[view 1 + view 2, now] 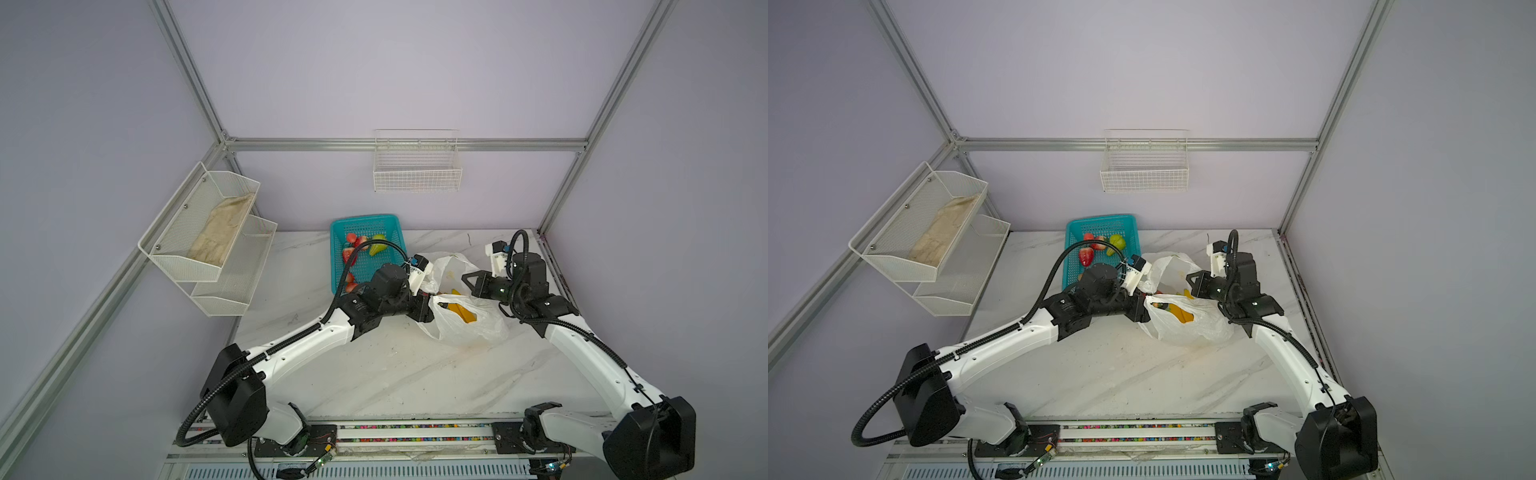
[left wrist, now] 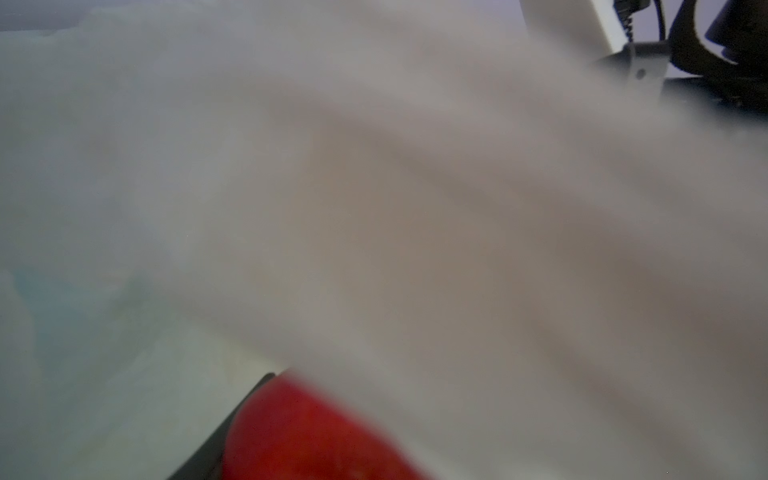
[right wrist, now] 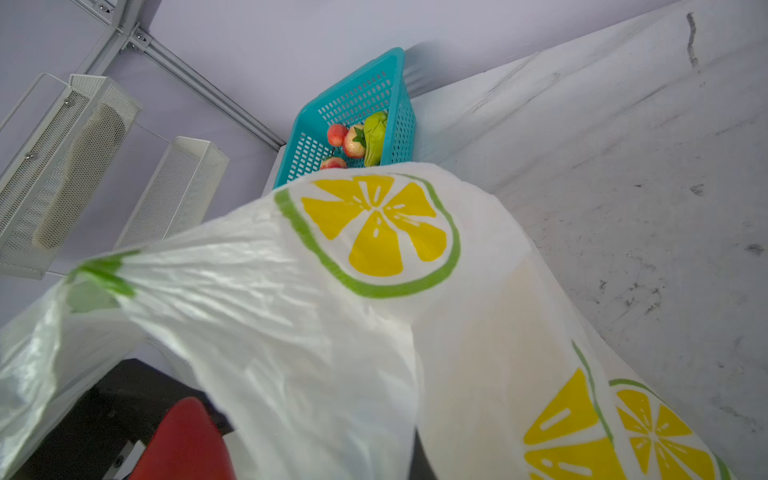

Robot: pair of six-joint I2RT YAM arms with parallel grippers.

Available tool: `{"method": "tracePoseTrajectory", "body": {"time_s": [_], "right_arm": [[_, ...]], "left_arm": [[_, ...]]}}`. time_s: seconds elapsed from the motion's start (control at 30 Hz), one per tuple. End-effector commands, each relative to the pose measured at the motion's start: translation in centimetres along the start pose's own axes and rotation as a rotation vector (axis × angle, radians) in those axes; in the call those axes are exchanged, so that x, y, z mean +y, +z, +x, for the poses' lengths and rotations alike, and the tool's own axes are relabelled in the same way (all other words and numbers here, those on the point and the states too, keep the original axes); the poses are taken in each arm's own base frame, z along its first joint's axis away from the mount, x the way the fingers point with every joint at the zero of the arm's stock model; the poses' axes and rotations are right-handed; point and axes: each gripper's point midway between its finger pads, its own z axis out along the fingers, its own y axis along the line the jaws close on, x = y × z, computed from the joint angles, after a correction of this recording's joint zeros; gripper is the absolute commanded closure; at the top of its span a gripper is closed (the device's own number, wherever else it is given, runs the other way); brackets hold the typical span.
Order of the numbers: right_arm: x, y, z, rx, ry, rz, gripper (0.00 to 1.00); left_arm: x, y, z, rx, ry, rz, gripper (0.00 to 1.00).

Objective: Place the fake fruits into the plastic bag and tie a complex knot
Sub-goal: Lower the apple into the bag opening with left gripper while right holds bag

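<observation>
Right of centre, plastic bag (image 1: 469,330) holds a banana (image 1: 463,312); left gripper (image 1: 428,309) clamps a red fruit (image 2: 316,436) at its mouth, right gripper (image 1: 465,282) pinches its rim; fruits (image 1: 353,245) in the basket (image 1: 365,217) and knot remain.

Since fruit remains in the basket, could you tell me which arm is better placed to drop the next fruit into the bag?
Left: the left fingers hold a red fruit at the mouth of the bag, while the right fingers are shut on its rim, holding it open.
</observation>
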Motion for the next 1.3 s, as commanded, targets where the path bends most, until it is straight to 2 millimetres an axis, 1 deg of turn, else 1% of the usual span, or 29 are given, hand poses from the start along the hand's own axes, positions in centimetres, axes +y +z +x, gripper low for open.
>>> {"method": "tracePoseTrajectory", "body": {"time_s": [0.0,0.13,0.2,0.33,0.4,0.57,0.7,0.87,1.03,1.13,1.27], "right_arm": [[0.5,-0.4,0.1,0.002,-0.001,-0.029,0.95],[0.4,-0.3,0.2,-0.003,0.006,-0.026,0.95],[-0.1,-0.2,0.1,-0.01,0.011,-0.007,0.95],[-0.7,-0.1,-0.3,-0.028,0.011,0.028,0.95],[-0.9,0.0,-0.3,-0.034,0.016,0.037,0.95],[-1.3,0.8,0.0,-0.016,0.022,0.039,0.95],[-1.4,0.8,-0.2,-0.031,0.024,0.038,0.94],[-1.6,1.1,-0.3,-0.024,0.026,0.044,0.95],[-2.0,1.1,-0.3,-0.031,0.025,0.065,0.95],[-2.3,1.2,-0.1,-0.025,0.03,0.075,0.95],[-2.6,1.1,-0.5,-0.04,0.03,0.096,0.95]], "left_arm": [[-0.5,0.5,-3.1,-0.071,0.071,-0.01,0.41],[1.5,2.3,-1.0,-0.018,0.084,-0.069,0.41],[2.3,2.9,0.2,0.004,0.092,-0.09,0.41],[4.0,3.8,2.1,0.024,0.111,-0.133,0.4],[4.8,4.1,2.8,0.036,0.113,-0.159,0.38],[4.9,4.2,3.1,0.036,0.114,-0.161,0.31],[5.2,3.8,3.3,0.021,0.111,-0.175,0.26],[4.9,3.2,3.2,0.017,0.115,-0.169,0.19],[4.7,2.1,3.0,0.002,0.118,-0.175,0.15],[4.0,1.4,2.8,-0.005,0.124,-0.153,0.13],[3.3,0.1,2.2,-0.02,0.126,-0.134,0.12]]}}
